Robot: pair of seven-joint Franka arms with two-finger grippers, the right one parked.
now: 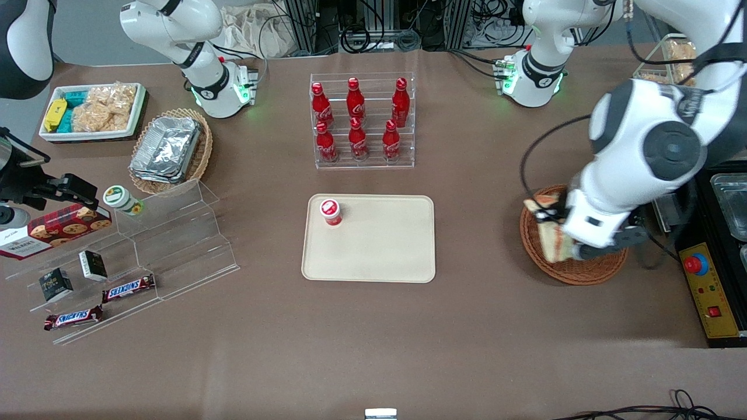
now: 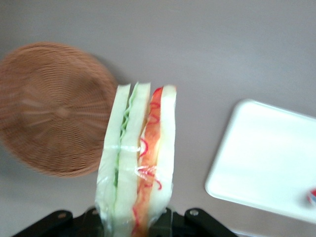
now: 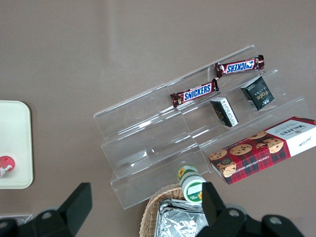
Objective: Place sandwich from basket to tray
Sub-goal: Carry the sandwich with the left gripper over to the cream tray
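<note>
My left gripper (image 2: 136, 221) is shut on the sandwich (image 2: 140, 153), a wrapped wedge of white bread with green and red-orange filling layers. The sandwich stands out from the fingers, lifted clear of the round reddish-brown wicker basket (image 2: 54, 108), which shows nothing inside. In the front view the gripper (image 1: 569, 248) and sandwich (image 1: 548, 230) hang over the basket (image 1: 580, 273) at the working arm's end of the table. The beige tray (image 1: 379, 245) lies flat at the table's middle, and its corner (image 2: 266, 158) appears in the wrist view.
A small red-capped bottle (image 1: 330, 211) stands on the tray. A clear rack of red cola bottles (image 1: 362, 119) stands farther from the front camera than the tray. A control box with a red button (image 1: 709, 286) sits beside the basket. Clear stepped shelves with snacks (image 1: 128, 262) lie toward the parked arm's end.
</note>
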